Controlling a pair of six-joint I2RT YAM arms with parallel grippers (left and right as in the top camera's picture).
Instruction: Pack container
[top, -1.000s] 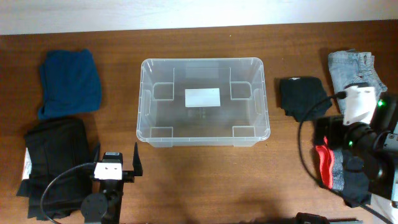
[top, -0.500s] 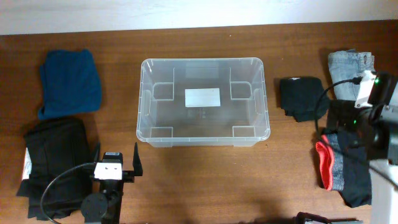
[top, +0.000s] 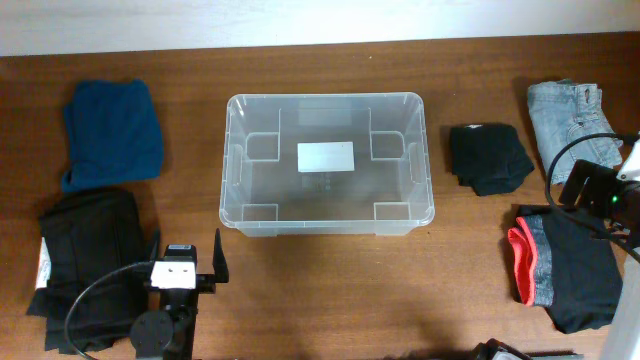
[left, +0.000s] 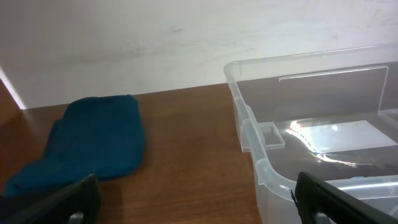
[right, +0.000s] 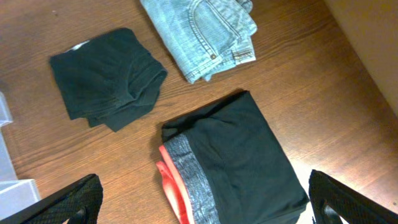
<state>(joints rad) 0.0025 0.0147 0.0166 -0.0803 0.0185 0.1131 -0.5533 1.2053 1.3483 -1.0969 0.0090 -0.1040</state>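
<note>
Clothes wait on both sides of the container (top: 228, 165), a clear tub standing empty at the middle of the wooden table (top: 330, 290), its white label showing through the base. Left gripper (top: 188, 250) sits at the near edge, jaws spread wide and holding nothing, just beside a folded black garment (top: 85, 255), with a blue garment (top: 112, 133) farther back. Right gripper (right: 208, 205) hangs over the right-hand pile, jaws likewise spread and empty (its wrist view looks straight down on the cloth). Below it lies a black garment with a grey and red band (right: 233, 158); a small black garment (right: 109, 78) sits nearer the tub and folded jeans (right: 202, 34) lie at the far right. Nothing is packed yet, so the step in hand looks like a first pick. Done well, the right arm would come down squarely over a folded edge and pinch all layers together so the fold holds. It would then lift clear of the tub's rim and lay the piece flat against one end wall, leaving room for the rest.
</note>
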